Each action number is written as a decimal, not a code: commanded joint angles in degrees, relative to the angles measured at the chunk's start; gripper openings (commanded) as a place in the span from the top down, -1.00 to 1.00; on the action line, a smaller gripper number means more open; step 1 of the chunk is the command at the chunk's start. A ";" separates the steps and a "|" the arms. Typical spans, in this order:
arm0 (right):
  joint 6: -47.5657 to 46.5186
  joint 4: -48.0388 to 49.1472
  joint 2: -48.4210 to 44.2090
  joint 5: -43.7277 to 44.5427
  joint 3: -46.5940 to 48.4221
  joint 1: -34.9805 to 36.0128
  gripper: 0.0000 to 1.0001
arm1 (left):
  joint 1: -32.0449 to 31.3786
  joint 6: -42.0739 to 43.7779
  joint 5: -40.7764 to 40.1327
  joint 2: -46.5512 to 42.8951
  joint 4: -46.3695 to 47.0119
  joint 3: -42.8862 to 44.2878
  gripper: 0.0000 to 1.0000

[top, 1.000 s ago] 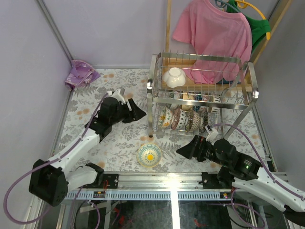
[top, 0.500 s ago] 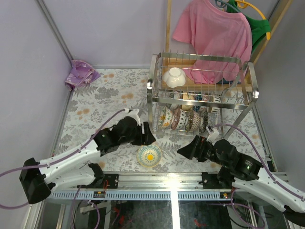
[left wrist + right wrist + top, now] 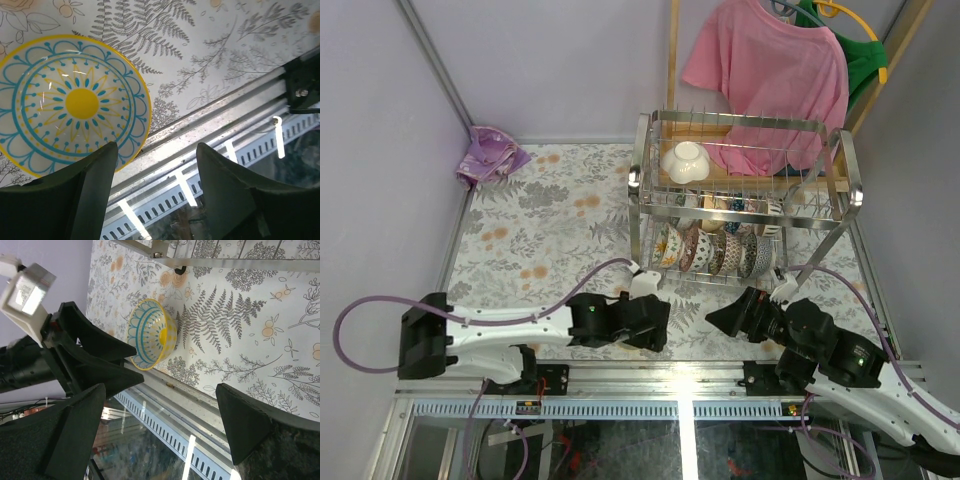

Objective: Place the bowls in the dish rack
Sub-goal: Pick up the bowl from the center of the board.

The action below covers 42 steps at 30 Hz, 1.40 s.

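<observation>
Yellow-rimmed, with blue rays and a yellow sun inside, the one bowl (image 3: 75, 102) outside the rack stands upright on the bench (image 3: 540, 230) at its near edge, close in front of the rack's near left foot. The left claw (image 3: 155, 152) hangs over it, partly open and empty. One finger is above the rim and the other outside it, I think so that it can pinch the wall; whether it touches, I cannot tell. At the near right, the right claw (image 3: 730, 315) is spread wide and holds nothing; it points toward the bowl, perhaps ready to help. Farther away, the dish rack (image 3: 640, 200) carries a row of patterned bowls (image 3: 710, 250) on edge between the prongs below, and one white bowl (image 3: 684, 161) above.
</observation>
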 commanded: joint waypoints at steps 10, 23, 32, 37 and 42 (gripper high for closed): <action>-0.29 -1.23 -1.62 1.03 2.40 0.36 -1.00 | -4.85 -4.82 -13.53 18.50 -10.82 10.06 -0.17; 0.01 -1.91 -2.58 0.90 2.49 0.31 -1.00 | -5.02 -4.84 -15.80 24.79 -11.15 10.89 0.75; 0.12 -3.11 -3.52 1.25 3.10 0.32 -0.99 | -5.93 -3.84 -16.58 21.10 -11.35 14.23 1.00; 0.05 -4.19 -4.10 2.02 4.01 0.35 -0.99 | -6.12 -0.08 -15.18 11.34 -7.80 17.26 1.00; -0.60 -5.18 -4.23 3.43 6.89 0.33 -0.99 | -6.11 4.89 -13.04 2.61 -6.80 25.20 1.00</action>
